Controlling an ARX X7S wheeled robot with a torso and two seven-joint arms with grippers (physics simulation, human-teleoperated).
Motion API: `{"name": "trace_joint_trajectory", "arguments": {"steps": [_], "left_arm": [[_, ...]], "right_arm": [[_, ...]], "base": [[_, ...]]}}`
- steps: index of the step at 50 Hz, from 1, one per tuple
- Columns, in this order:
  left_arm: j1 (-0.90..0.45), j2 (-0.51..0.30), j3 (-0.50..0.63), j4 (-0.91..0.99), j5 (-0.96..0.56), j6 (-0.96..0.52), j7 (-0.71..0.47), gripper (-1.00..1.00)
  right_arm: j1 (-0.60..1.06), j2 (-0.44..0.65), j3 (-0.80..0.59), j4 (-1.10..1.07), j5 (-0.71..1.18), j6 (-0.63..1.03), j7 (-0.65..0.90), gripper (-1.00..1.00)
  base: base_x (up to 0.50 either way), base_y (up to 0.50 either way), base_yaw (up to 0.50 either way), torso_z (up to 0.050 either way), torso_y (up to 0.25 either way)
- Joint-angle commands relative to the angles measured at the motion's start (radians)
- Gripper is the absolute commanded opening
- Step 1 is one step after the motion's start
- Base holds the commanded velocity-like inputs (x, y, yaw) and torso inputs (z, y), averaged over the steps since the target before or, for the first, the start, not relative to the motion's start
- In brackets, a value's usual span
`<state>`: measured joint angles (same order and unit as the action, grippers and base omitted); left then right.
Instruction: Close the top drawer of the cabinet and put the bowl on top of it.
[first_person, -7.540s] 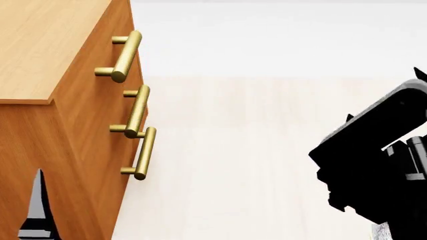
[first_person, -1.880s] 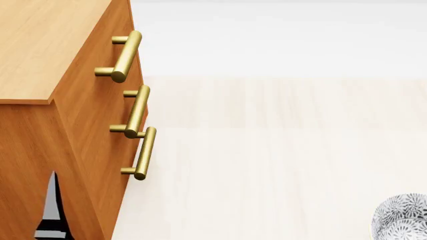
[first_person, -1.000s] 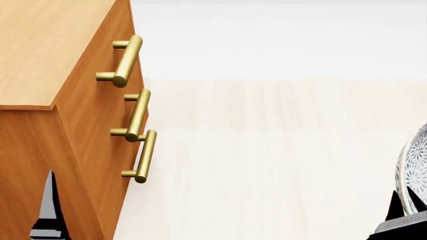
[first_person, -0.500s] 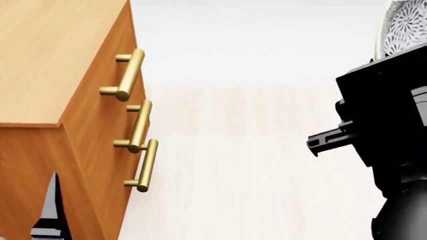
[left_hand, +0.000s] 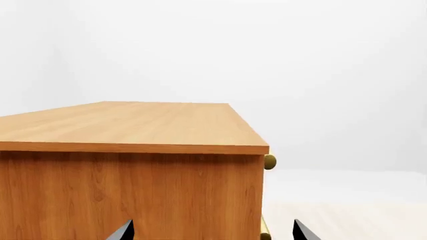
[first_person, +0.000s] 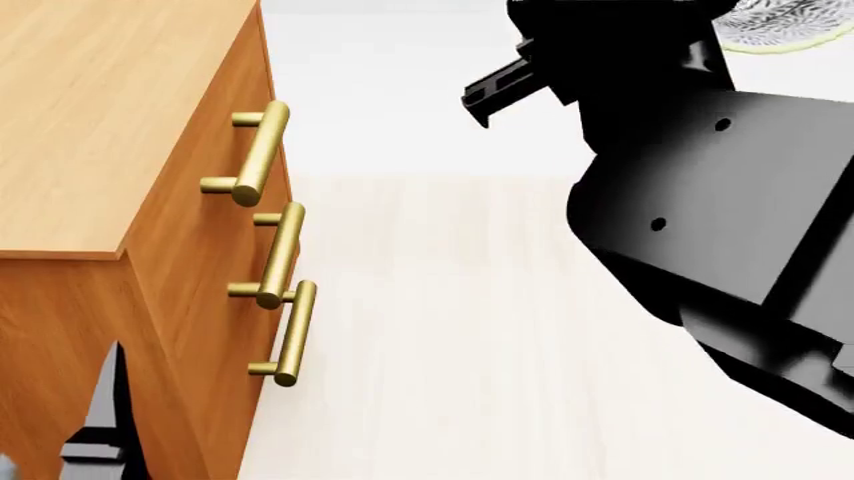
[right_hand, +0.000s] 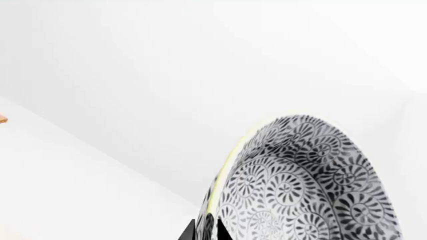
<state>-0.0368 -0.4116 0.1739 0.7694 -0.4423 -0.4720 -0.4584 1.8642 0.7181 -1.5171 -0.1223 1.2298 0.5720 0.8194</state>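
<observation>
The top drawer (first_person: 262, 120) looks flush with the two below it, so the closing seems done, and the step in hand is carrying the bowl (right_hand: 300, 185) onto the cabinet (first_person: 94, 110). The right end effector (right_hand: 205, 231) pinches the bowl by its rim, the fingertips close together on the wall, and in the head view the bowl shows only as a patterned sliver at the upper edge behind the dark right arm, well apart from the cabinet and off to its drawer side. To do this well, I would bring the bowl across high enough to pass over the cabinet's front edge and the brass handle, level it so the base faces down, and lower it near the middle of the flat wood top before letting go; a rim pinch leaves the bowl free to swing, so slow travel seems wise. In the right wrist view the bowl stands tilted on edge, showing its patterned inside, which looks empty. The cabinet's top carries nothing in the part shown. The left end effector (left_hand: 212, 231) hangs low beside the cabinet's side panel, its two tips set wide apart and holding nothing.
</observation>
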Motion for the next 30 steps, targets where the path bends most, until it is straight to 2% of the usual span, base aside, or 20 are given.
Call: {"name": "trace_joint_trajectory", "arguments": {"steps": [1,5,23,30], "left_arm": [[-0.014,-0.002,0.007,-0.012,0.002,-0.006,-0.003,1.00],[-0.010,-0.001,0.009,-0.016,0.016,0.010,-0.007,1.00],[0.003,-0.028,-0.013,0.009,0.036,0.003,-0.038,1.00],[-0.022,-0.027,0.006,-0.006,0.044,-0.011,-0.037,1.00]], "right_arm": [[0.073,-0.190,0.045,0.203,-0.022,0.010,-0.076,-1.00],[0.078,-0.248,0.048,0.268,-0.035,-0.002,-0.106,-1.00],[0.137,-0.599,0.030,0.646,-0.107,-0.022,-0.281,-1.00],[0.128,-0.704,0.023,0.776,-0.132,-0.048,-0.326,-1.00]], "base": [[0.00,0.00,0.00,0.000,0.250],[0.00,0.00,0.00,0.000,0.236],[0.00,0.00,0.00,0.000,0.005],[0.00,0.00,0.00,0.000,0.188]]}}
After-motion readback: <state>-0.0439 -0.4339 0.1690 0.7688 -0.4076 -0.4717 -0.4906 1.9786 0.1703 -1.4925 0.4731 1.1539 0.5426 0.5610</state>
